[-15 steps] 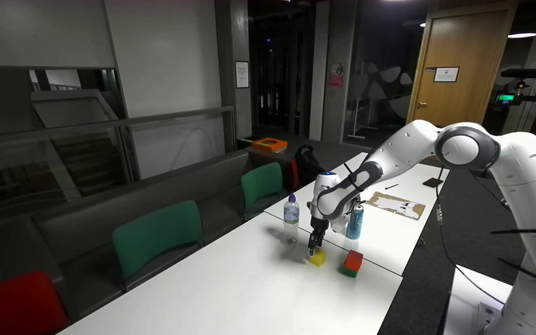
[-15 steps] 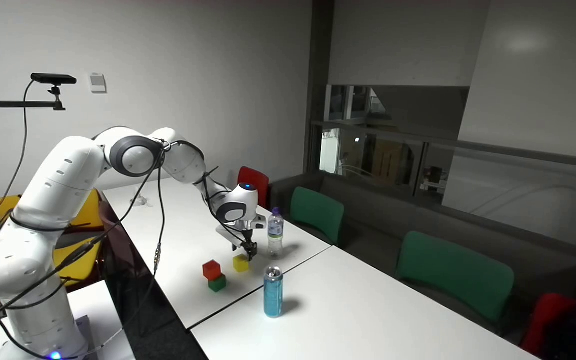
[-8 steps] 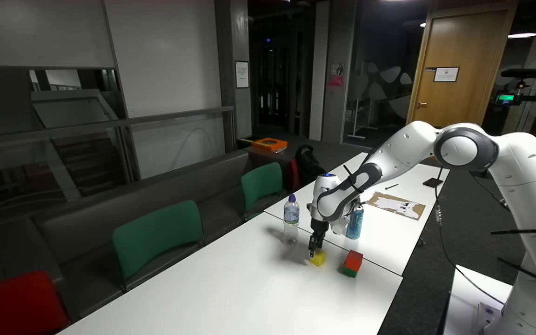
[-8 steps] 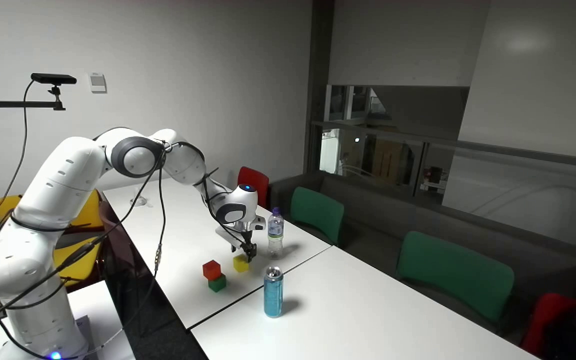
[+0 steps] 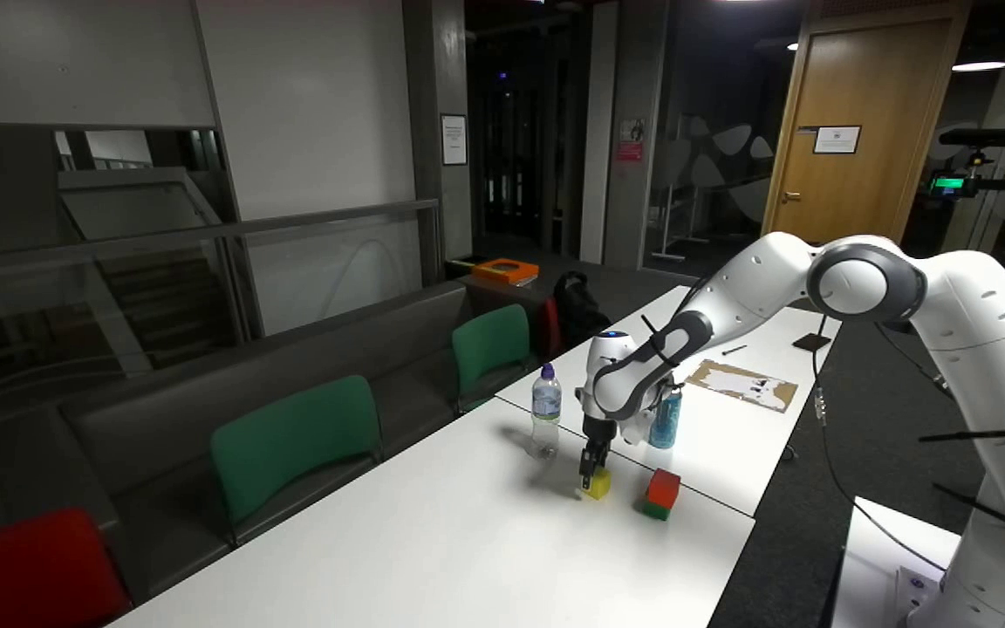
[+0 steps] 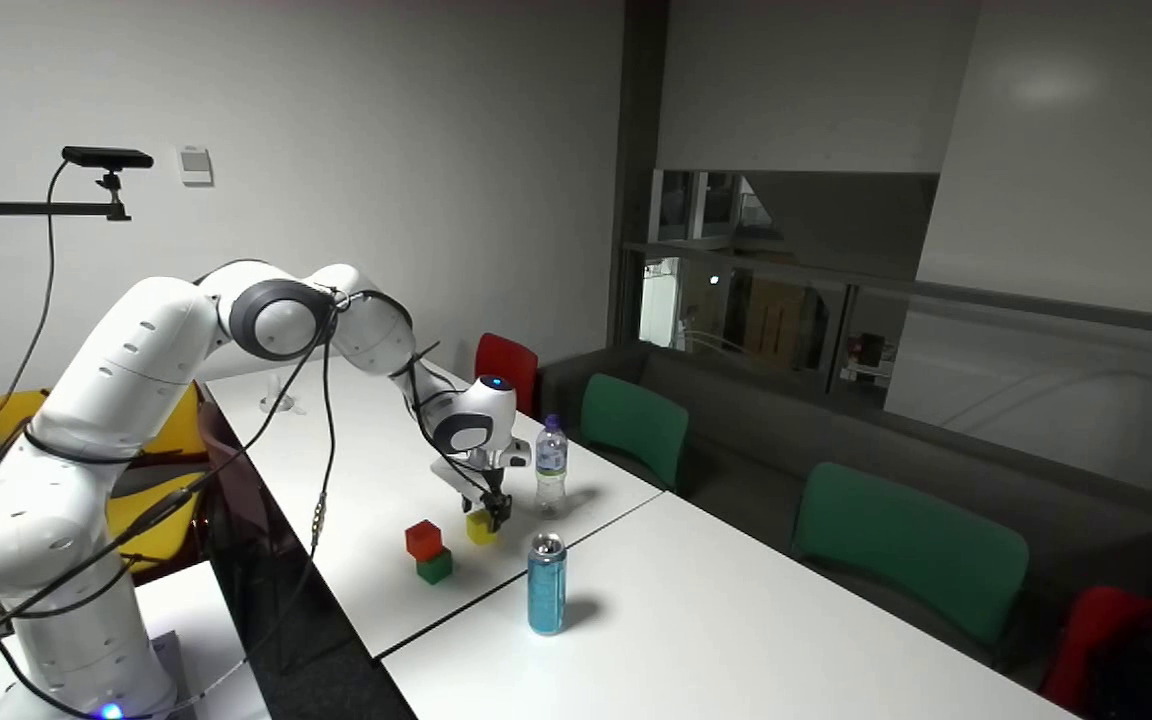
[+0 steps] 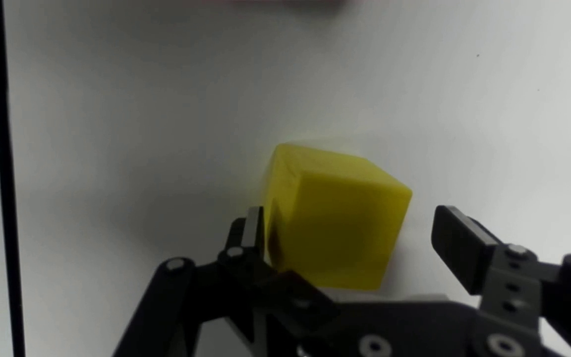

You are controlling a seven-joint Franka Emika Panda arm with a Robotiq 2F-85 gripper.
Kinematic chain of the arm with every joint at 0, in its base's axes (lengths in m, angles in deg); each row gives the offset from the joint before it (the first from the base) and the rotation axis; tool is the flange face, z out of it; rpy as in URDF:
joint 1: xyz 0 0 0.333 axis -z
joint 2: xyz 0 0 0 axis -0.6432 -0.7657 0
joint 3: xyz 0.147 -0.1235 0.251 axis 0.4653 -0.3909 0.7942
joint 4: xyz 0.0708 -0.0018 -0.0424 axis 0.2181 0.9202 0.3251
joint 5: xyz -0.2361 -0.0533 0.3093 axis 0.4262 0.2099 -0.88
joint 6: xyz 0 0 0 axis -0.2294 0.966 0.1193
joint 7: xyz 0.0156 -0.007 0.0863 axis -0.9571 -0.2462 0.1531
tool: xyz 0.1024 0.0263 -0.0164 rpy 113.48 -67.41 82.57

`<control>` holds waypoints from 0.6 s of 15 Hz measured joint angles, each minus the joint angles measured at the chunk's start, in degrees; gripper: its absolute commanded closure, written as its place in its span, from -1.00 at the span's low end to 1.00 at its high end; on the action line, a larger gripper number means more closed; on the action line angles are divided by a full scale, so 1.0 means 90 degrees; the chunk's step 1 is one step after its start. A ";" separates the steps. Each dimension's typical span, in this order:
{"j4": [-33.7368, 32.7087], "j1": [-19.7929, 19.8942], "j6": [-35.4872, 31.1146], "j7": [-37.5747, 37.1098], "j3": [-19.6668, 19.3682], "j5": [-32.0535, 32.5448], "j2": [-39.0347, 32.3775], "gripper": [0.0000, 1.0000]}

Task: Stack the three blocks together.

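Observation:
The yellow block [image 7: 340, 228] rests on the table between the fingers of my gripper [image 7: 351, 223]. In the wrist view the left finger [image 7: 253, 228] is right beside the block; whether it touches I cannot tell. A clear gap separates the block from the right finger [image 7: 464, 248], so the jaws are open around it. In both exterior views the red block [image 6: 424, 540] sits on top of the green block [image 6: 434, 567], somewhat offset from it. That pair stands a short way from the yellow block [image 5: 600, 486]. A blurred red edge shows at the top of the wrist view.
Close to the gripper stands a clear bottle [image 5: 546, 414] with a purple cap. A blue can [image 6: 546, 585] is upright across the table seam. A brown-edged board [image 5: 742, 385] lies farther along the white table [image 5: 468, 541]. Cables hang from the arm.
Over the last second my gripper has come down a little, its fingers now lower alongside the yellow block. The blocks, bottle and can have not moved.

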 measured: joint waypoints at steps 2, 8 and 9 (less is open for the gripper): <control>-0.0088 0.0000 0.0049 0.0000 0.0000 0.0019 -0.0068 0.09; -0.0260 -0.0007 0.0222 0.0000 -0.0001 0.0071 -0.0131 0.36; -0.0262 -0.0008 0.0222 0.0000 -0.0001 0.0074 -0.0142 0.36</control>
